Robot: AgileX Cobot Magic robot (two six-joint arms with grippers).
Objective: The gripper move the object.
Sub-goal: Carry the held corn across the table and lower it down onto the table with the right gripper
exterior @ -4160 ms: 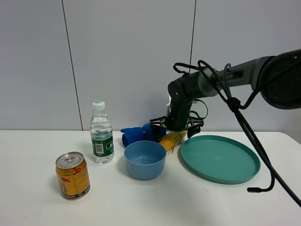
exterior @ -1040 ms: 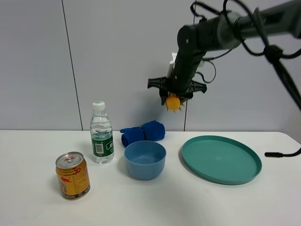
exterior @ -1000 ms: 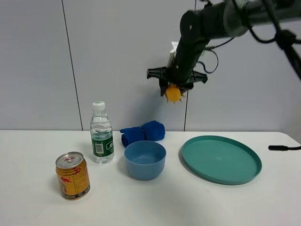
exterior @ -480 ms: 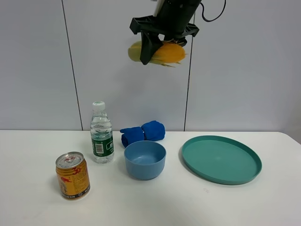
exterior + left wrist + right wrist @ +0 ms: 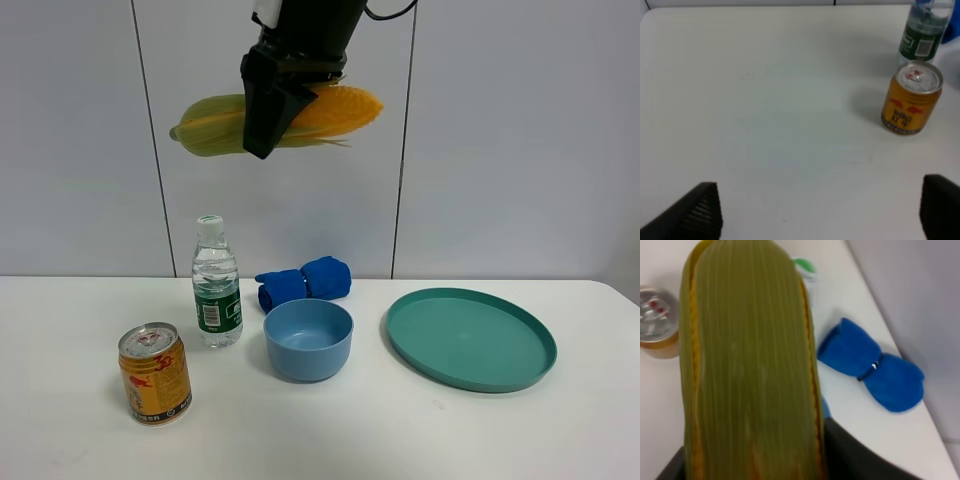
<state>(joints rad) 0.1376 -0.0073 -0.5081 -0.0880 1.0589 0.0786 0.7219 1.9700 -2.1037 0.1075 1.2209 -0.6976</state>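
My right gripper [image 5: 272, 105], a black claw coming down from the top of the exterior view, is shut on the ear of corn [image 5: 340, 108]. It holds the corn level, high above the table, over the water bottle and the blue bowl. The green husk end [image 5: 205, 126] points left and the yellow end points right. In the right wrist view the husk [image 5: 747, 365] fills the picture, with a dark finger [image 5: 860, 462] beside it. My left gripper [image 5: 820, 212] is open and empty above bare table; it is out of the exterior view.
On the white table [image 5: 330, 430] stand a water bottle [image 5: 216, 283], a gold can [image 5: 154, 373], a blue bowl [image 5: 308, 339] and a teal plate [image 5: 470, 337]. A rolled blue cloth [image 5: 304, 281] lies behind the bowl. The left wrist view shows the can [image 5: 911, 97] and bottle [image 5: 926, 30].
The right gripper has lifted the corn from the table behind the bowl, carried it up and to the left, and turned it to lie level. The other things have not moved.
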